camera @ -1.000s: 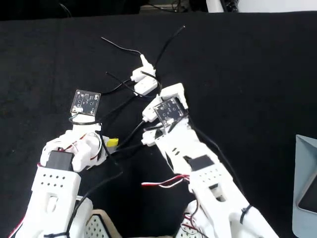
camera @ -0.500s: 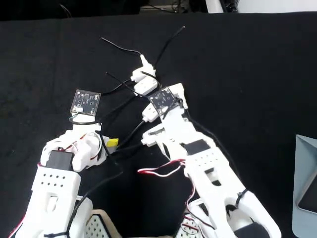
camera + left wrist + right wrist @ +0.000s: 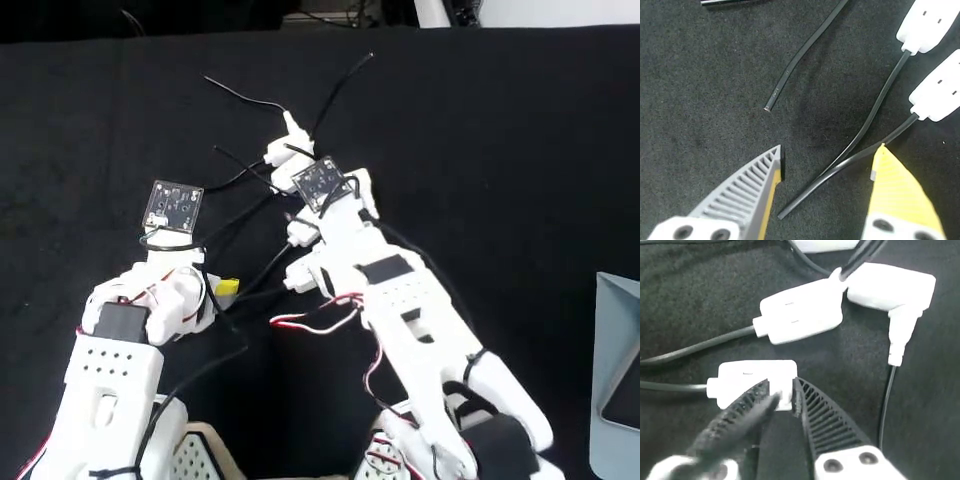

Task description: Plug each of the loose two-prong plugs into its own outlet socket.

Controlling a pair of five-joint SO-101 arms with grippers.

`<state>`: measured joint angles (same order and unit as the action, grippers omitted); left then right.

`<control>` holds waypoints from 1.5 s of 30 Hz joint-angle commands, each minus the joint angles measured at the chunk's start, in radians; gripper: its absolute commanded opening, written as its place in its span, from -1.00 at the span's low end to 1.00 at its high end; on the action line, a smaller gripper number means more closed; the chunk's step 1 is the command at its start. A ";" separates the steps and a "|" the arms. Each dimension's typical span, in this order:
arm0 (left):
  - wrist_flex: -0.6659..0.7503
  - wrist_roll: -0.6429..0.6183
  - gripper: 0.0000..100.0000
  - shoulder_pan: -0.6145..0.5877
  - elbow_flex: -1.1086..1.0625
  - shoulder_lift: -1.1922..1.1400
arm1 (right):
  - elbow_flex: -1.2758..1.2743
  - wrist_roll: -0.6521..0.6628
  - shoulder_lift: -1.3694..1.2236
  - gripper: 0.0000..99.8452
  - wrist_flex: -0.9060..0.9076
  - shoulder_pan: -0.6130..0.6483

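Plug and socket pieces [image 3: 292,168], white bodies on thin black cables, lie tangled near the middle of the black table [image 3: 520,130]. We see the right arm [image 3: 400,300] stretched out over that cluster. The right gripper [image 3: 782,390] hangs right at the nearest white piece [image 3: 745,377]. Its fingers are closed, with a corner of that piece pinched between the tips. Just beyond lies a slotted piece [image 3: 800,312], end to end with a right-angled one [image 3: 890,287]. The left gripper [image 3: 830,150] sits low over the table nearer the arm bases, its fingers spread wide and holding nothing. Two black cables [image 3: 860,145] run through the gap to two slotted sockets [image 3: 930,20], which lie side by side and apart from the fingertips. A loose cable end [image 3: 790,70] lies beside them.
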<state>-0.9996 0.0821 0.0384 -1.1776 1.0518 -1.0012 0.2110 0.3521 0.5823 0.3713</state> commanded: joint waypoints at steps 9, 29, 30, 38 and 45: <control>0.015 -0.003 -0.42 -0.012 -0.008 0.015 | 0.039 -0.002 0.013 -0.98 0.114 -0.003; 0.015 -0.003 -0.42 -0.012 -0.010 0.015 | 0.042 -0.005 -0.016 -0.97 0.112 0.005; 0.015 -0.003 -0.42 -0.012 -0.010 0.015 | 0.047 -0.005 -0.042 -0.97 0.110 0.005; 0.015 -0.003 -0.42 -0.013 -0.012 0.015 | 0.061 -0.003 -0.153 -0.98 0.055 0.005; 0.015 -0.003 -0.42 -0.016 -0.012 0.015 | 0.079 -0.003 -0.119 -0.98 -0.046 -0.060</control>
<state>-0.9996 0.0821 0.0384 -1.1945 1.0518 -0.9444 0.2125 0.2371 0.6145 0.3636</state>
